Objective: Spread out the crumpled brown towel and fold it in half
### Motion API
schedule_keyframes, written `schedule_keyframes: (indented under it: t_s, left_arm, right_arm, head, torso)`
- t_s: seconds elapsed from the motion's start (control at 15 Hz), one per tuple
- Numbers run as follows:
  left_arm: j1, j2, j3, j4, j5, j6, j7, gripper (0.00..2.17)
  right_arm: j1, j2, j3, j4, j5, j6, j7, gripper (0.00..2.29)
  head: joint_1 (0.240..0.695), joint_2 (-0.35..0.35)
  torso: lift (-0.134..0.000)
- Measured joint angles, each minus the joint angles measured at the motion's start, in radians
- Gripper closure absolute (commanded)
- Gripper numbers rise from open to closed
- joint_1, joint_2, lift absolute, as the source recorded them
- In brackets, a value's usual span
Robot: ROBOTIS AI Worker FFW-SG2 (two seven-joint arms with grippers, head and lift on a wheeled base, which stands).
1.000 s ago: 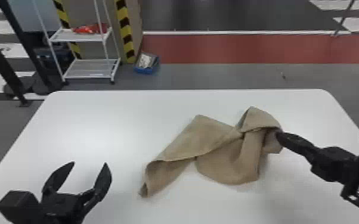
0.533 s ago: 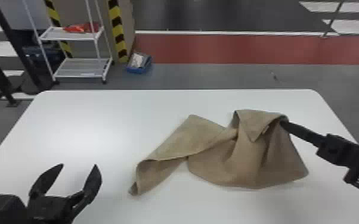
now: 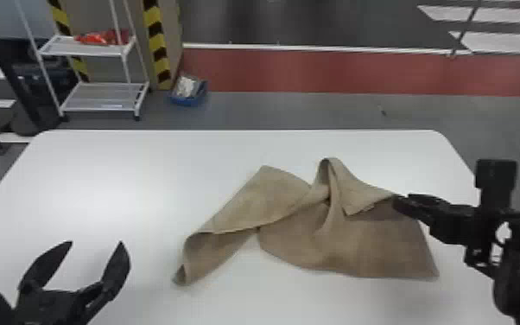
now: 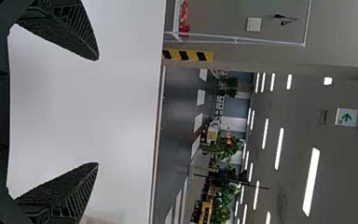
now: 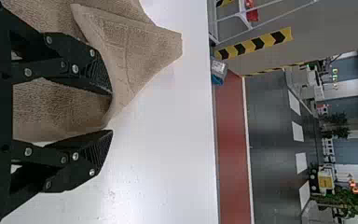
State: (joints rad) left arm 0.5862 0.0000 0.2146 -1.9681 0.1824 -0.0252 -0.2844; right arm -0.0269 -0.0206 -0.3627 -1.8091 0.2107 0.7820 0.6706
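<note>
Clock read from the towel's middle, 12 away from the robot. Towel (image 3: 371,250) lies mid-table, toward the near side, part spread, part bunched. Compared with the first frame, its right portion has opened out: a corner now reaches to 4 o'clock, where the cloth had stopped much shorter. Broad back flap of a half second ago now a narrow, raised fold at 12, small turned-over corner beside it toward 2. Tail at 8 still rolled, little changed. Right gripper (image 3: 401,201) at the cloth's edge, between 2 and 3, nearer the robot than a half second ago; wrist view gives its fingers parted, one over the towel; cannot tell if they touch it. Left gripper (image 3: 96,243) between 8 and 9, over bare table, spread wide, nothing held, hardly shifted. Around: white table (image 3: 99,173) under all; beyond it a white cart (image 3: 103,97) with a red item (image 3: 103,37) on its upper shelf, toward 10; blue bin (image 3: 191,100) on the floor, toward 11; red floor strip (image 3: 337,71) across 12. In the way: the towel's own twist near its middle, pinching left and right portions; right arm over the table at 3 to 4
</note>
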Motion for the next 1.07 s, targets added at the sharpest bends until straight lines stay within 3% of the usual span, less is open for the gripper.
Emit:
schedule_keyframes:
  t_s: [0.2, 0.33, 0.6, 0.73, 0.87, 1.07]
  left_arm:
    - [-0.001, 0.000, 0.002, 0.000, 0.006, 0.000, -0.047, 0.08]
    - [-0.005, 0.000, 0.006, 0.002, 0.021, 0.003, -0.105, 0.09]
    - [-0.037, 0.000, -0.005, 0.002, 0.010, 0.117, -0.219, 0.21]
    - [-0.074, 0.000, -0.012, 0.003, -0.051, 0.197, -0.272, 0.21]
    - [-0.117, 0.000, -0.031, 0.016, -0.166, 0.220, -0.276, 0.21]
    - [-0.152, 0.000, -0.051, 0.028, -0.218, 0.266, -0.291, 0.21]
  right_arm:
    - [0.066, -0.007, -0.042, -0.117, 0.045, 0.027, 0.041, 0.07]
    - [0.079, -0.007, -0.080, -0.151, 0.080, 0.047, 0.040, 0.07]
    - [0.095, -0.007, -0.150, -0.175, 0.074, 0.047, 0.051, 0.07]
    - [0.106, -0.005, -0.175, -0.185, 0.056, 0.044, 0.061, 0.07]
    - [0.117, 0.001, -0.195, -0.201, 0.045, 0.044, 0.080, 0.07]
    - [0.129, 0.004, -0.219, -0.221, 0.026, 0.045, 0.089, 0.07]
  head:
    - [0.695, -0.085]
    - [0.695, -0.148]
    - [0.695, -0.232]
    - [0.695, -0.257]
    - [0.695, -0.267]
    - [0.695, -0.284]
  torso:
    - [-0.124]
    - [-0.124]
    - [-0.124]
    - [-0.124]
    - [-0.124]
    - [-0.124]
